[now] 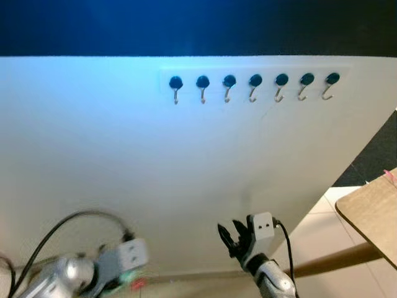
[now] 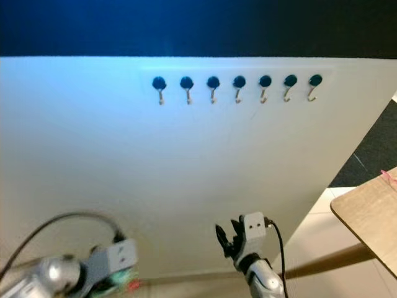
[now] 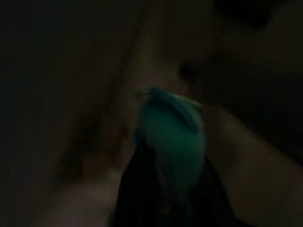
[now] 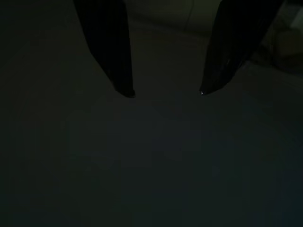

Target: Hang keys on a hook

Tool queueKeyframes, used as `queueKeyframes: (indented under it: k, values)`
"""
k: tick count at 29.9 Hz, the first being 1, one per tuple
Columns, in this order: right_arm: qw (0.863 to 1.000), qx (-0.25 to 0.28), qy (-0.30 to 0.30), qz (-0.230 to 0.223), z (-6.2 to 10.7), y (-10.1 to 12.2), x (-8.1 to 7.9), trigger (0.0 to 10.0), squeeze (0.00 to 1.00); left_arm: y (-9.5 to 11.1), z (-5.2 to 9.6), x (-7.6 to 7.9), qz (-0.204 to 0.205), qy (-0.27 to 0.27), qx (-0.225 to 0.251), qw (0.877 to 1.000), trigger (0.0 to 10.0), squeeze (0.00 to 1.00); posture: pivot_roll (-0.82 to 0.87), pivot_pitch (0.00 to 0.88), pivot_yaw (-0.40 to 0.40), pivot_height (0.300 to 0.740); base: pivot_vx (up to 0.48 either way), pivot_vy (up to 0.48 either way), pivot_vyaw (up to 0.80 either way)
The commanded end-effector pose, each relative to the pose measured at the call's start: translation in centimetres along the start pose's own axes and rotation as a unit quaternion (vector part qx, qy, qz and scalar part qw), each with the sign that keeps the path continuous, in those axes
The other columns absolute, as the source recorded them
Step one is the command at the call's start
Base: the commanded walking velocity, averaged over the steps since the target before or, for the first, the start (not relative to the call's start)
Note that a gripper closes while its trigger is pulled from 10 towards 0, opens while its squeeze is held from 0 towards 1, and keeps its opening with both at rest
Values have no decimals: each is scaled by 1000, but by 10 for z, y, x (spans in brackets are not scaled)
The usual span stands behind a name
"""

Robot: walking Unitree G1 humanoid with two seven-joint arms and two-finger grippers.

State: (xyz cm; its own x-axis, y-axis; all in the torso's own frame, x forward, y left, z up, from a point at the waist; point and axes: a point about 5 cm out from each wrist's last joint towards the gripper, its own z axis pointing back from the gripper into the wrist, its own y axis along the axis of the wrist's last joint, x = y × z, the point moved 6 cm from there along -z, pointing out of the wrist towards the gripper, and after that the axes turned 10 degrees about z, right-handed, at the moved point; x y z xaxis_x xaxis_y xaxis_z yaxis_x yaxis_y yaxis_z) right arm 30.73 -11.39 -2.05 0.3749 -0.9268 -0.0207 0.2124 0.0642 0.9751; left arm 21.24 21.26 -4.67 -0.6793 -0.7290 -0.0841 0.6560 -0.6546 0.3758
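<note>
A row of several small metal hooks with dark round heads runs along the top of a white board, up and to the right of centre. My left gripper is low at the bottom left, far below the hooks. It is shut on a blue-green key tag, which the dark left wrist view shows between its fingers; a green and red bit shows at its tip. My right gripper is at the bottom centre, close to the board, open and empty, with its fingers well apart.
A light wooden tabletop juts in at the lower right, with a wooden leg below it. Pale floor tiles show beside the board's right edge. A black cable loops over my left wrist.
</note>
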Motion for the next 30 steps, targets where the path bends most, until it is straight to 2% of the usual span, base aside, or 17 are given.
queueKeyframes:
  k: [1, 5, 10, 11, 12, 15, 17, 19, 20, 21, 22, 24, 25, 26, 28, 29, 30]
  values:
    - [999, -50, 4, 0, 6, -21, -3, 10000, 0, -23, -28, 26, 126, -25, -3, 992, 10000, 0, 70, 75, -34, 740, 0, 0, 0]
    - [997, -81, -3, -5, 12, -35, 0, 10000, 0, -54, -49, 37, 210, 15, -39, 977, 10000, 0, 62, 86, -31, 740, 0, 0, 0]
    - [994, -111, -7, -4, 19, -48, 3, 10000, 0, -73, -56, 46, 146, 24, -76, 986, 10000, 0, 59, 89, -33, 740, 0, 0, 0]
    - [992, -126, -11, -6, 23, -55, 4, 10000, 0, -62, -63, 45, 332, 32, -21, 942, 10000, 0, 64, 90, -35, 740, 0, 0, 0]
    - [992, -129, -12, -7, 23, -56, 4, 10000, 0, -58, -65, 47, 400, 27, -2, 916, 10000, 0, 64, 90, -35, 740, 0, 0, 0]
    - [991, -136, -13, -7, 25, -59, 5, 10000, 0, -67, -63, 37, 343, 64, -28, 937, 10000, 0, 62, 91, -34, 740, 0, 0, 0]
    - [985, -166, -36, -22, 31, -71, 10, 10000, 0, -74, -63, 20, 473, 114, -1, 874, 10000, 0, 61, 88, -30, 740, 0, 0, 0]
    - [982, -179, -49, -32, 34, -76, 13, 10000, 0, -80, -62, 14, 480, 138, -3, 867, 10000, 0, 61, 88, -30, 740, 0, 0, 0]
    - [977, -199, -66, -46, 40, -84, 18, 10000, 0, -79, -64, 15, 621, 126, 26, 773, 10000, 0, 65, 87, -31, 740, 0, 0, 0]
    - [973, -211, -77, -54, 44, -90, 20, 10000, 0, -79, -66, 17, 679, 117, 38, 723, 10000, 0, 65, 86, -32, 740, 0, 0, 0]
    - [973, -211, -77, -54, 44, -90, 20, 10000, 0, -79, -66, 17, 679, 117, 38, 723, 10000, 0, 65, 86, -32, 740, 0, 0, 0]
    - [966, -238, -85, -52, 54, -100, 24, 10000, 0, -86, -65, 19, 470, 126, -19, 873, 10000, 0, 80, 88, -38, 740, 0, 0, 0]
    - [964, -245, -86, -50, 58, -104, 24, 10000, 0, -84, -68, 27, 523, 109, -13, 846, 10000, 0, 76, 87, -35, 740, 0, 0, 0]
    - [964, -245, -86, -50, 58, -104, 24, 10000, 0, -84, -68, 27, 523, 109, -13, 846, 10000, 0, 76, 87, -35, 740, 0, 0, 0]
    - [960, -263, -86, -43, 67, -112, 26, 10000, 0, -95, -66, 20, 438, 151, -45, 885, 10000, 0, 81, 86, -38, 740, 0, 0, 0]
    - [960, -263, -86, -43, 67, -112, 26, 10000, 0, -95, -66, 20, 438, 151, -45, 885, 10000, 0, 81, 86, -38, 740, 0, 0, 0]
    - [959, -267, -89, -44, 69, -113, 27, 10000, 0, -94, -67, 23, 487, 146, -36, 860, 10000, 0, 81, 86, -38, 740, 0, 0, 0]
